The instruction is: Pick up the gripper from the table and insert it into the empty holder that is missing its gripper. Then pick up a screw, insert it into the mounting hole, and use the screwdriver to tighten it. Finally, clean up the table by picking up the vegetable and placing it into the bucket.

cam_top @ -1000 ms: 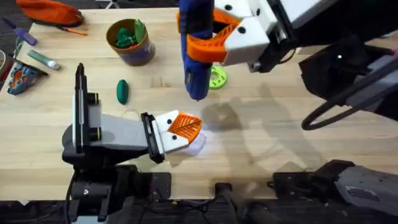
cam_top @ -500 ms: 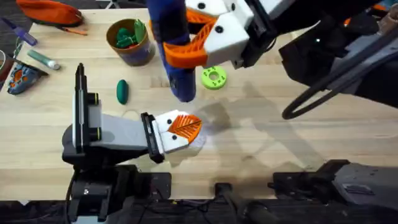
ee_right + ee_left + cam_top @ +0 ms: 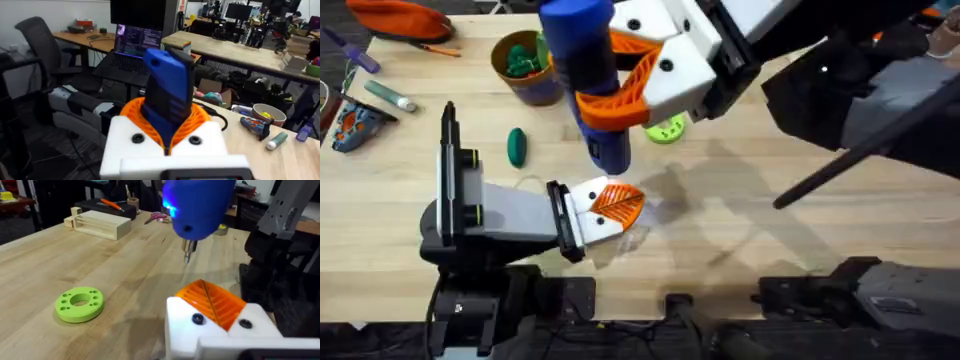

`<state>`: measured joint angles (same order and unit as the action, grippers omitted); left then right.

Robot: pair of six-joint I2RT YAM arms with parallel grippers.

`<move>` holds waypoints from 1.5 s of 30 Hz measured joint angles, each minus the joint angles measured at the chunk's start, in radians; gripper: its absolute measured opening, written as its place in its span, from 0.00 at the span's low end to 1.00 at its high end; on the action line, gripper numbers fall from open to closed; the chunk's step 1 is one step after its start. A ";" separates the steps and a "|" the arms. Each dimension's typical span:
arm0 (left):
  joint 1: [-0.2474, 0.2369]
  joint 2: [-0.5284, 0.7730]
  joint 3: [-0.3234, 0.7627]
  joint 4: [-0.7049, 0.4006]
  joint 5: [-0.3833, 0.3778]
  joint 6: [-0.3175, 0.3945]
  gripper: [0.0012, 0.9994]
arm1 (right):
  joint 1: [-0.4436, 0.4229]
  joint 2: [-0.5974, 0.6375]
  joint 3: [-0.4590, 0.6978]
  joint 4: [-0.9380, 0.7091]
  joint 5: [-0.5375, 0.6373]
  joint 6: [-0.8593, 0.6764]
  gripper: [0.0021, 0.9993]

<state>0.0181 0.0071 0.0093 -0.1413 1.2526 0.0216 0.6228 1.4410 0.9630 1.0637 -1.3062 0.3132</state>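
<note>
I judge I'm on the tightening step. My right gripper (image 3: 620,85), upper centre of the overhead frame, has its jaws clamped on the screwdriver (image 3: 588,80), bit hanging just above the gripper (image 3: 618,203) seated in the holder (image 3: 592,228) at centre. Next, the bit must meet the screw squarely. My left jaws are shut.

My table (image 3: 800,240) is pale wood. On it: the bucket (image 3: 525,70) at eleven o'clock, the vegetable (image 3: 516,146) toward ten, a lime-green disc (image 3: 670,130) near centre, slightly toward twelve.
</note>
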 joint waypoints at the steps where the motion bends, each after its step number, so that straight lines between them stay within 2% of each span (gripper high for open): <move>1: 0.000 0.000 0.000 0.000 0.000 0.000 0.01 | 0.000 0.000 0.000 0.000 0.000 -0.001 0.02; 7: 0.000 0.000 0.000 0.000 0.000 0.000 0.01 | 0.006 0.001 0.000 0.048 0.002 -0.007 0.02; 17: 0.000 0.000 0.000 0.000 0.000 0.000 0.01 | 0.102 0.019 0.003 0.073 0.046 -0.011 0.02; 45: 0.000 0.000 0.000 0.000 0.000 0.000 0.01 | 0.105 0.063 0.003 0.072 0.056 -0.015 0.02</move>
<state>0.0181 0.0071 0.0093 -0.1413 1.2526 0.0216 0.7273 1.5036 0.9661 1.1358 -1.2499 0.2981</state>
